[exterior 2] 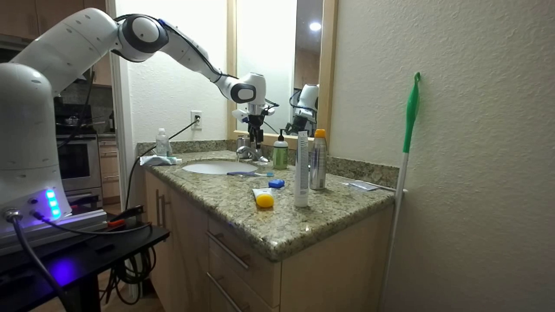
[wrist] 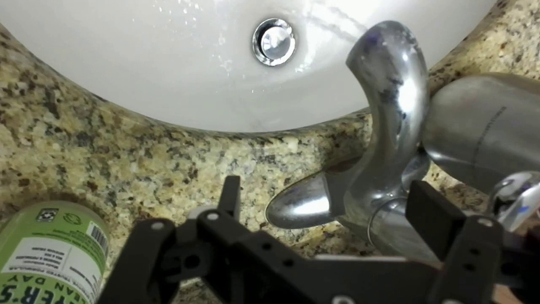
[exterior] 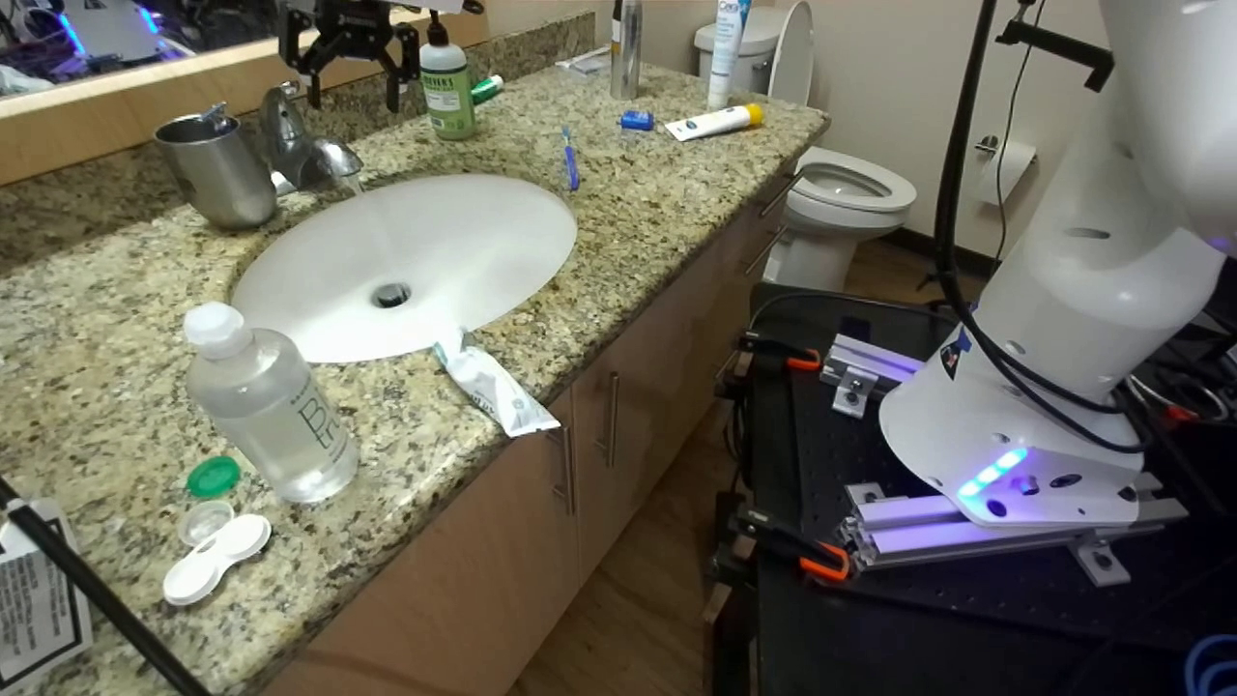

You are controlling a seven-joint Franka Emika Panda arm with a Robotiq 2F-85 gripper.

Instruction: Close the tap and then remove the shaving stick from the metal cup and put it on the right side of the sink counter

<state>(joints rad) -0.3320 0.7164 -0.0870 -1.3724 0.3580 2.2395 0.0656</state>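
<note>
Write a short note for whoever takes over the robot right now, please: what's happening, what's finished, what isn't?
Gripper: open, empty, above the tap.
Tap: running.
Metal cup: beside the tap, with the shaving stick in it, mostly hidden.
Done: neither step.
Left: close the tap, then move the shaving stick to the right side of the sink counter.

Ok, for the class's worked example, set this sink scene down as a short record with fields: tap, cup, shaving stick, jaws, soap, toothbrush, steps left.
tap: running into the basin
cup: metal, standing beside the tap on the counter
shaving stick: in the cup, shiny end showing above the rim
jaws: open, over the tap; contact unclear
soap bottle: pump top, across the tap from the cup
toothbrush: blue, lying near the basin
steps left: closing the tap, moving the shaving stick
</note>
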